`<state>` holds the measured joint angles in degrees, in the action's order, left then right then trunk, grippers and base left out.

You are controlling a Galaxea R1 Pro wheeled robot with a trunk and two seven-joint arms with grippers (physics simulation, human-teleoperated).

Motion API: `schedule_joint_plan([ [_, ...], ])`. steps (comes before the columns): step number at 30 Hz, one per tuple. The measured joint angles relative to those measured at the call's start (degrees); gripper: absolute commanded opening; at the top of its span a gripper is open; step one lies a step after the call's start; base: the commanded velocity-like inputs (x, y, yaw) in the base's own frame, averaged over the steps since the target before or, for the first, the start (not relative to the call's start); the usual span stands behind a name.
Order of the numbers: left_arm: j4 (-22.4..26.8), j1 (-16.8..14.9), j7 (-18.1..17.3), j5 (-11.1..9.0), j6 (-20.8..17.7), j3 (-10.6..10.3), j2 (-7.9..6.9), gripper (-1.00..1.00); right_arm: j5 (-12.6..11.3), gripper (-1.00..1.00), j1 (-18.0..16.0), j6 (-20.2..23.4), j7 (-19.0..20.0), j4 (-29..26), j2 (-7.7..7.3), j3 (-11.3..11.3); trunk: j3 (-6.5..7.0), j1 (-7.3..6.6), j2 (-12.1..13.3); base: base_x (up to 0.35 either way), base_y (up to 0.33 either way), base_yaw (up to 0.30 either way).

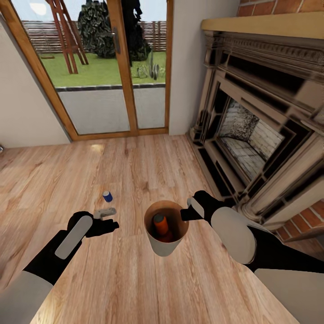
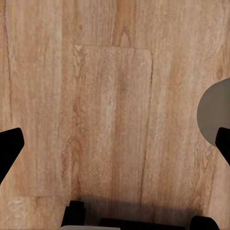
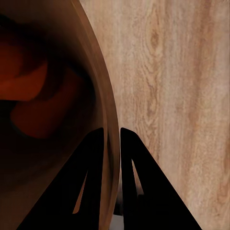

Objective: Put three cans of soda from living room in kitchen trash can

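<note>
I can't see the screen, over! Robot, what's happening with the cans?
Right gripper shut on bin rim. Left gripper open, empty. Orange cans inside bin; blue can upright on floor, path clear.

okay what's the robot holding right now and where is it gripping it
The right tool pinches the trash can by its rim wall. The left tool is open, holding nothing.

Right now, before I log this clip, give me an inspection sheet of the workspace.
Surface: light wood plank floor.
Job's things: trash can held up, orange cans inside; blue can upright on the floor beyond the left end effector.
Clutter: small grey object on the floor beside the blue can.
End effectors: right end effector pinching the bin's rim, one finger inside, one outside; left end effector open, empty, over bare floor.
Cables: nothing seen.
Surroundings: fireplace at right, wood-framed glass doors ahead.
</note>
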<state>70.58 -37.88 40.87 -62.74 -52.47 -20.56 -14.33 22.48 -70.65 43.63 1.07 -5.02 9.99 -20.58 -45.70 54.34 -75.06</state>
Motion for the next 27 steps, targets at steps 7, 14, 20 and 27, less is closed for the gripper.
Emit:
schedule_joint_plan([
  [7,0.0,0.0,0.0,0.0,0.1,0.0,0.0,1.0,0.0,-1.0,0.0,0.0,0.0,0.0,0.0,0.0,0.65,0.0,0.0,0.0,0.0,0.0],
  [14,0.0,0.0,0.0,0.0,0.1,0.0,0.0,1.0,0.1,-1.0,0.0,0.0,0.0,0.0,0.0,0.0,1.31,0.0,0.0,0.0,0.0,0.0],
  [20,0.0,0.0,0.0,0.0,0.1,0.0,0.0,1.0,0.1,-1.0,0.0,0.0,0.0,0.0,0.0,0.0,1.87,0.0,0.0,0.0,0.0,0.0],
  [27,0.0,0.0,0.0,0.0,0.1,0.0,0.0,1.0,0.1,-1.0,0.0,0.0,0.0,0.0,0.0,0.0,2.52,0.0,0.0,0.0,0.0,0.0],
])
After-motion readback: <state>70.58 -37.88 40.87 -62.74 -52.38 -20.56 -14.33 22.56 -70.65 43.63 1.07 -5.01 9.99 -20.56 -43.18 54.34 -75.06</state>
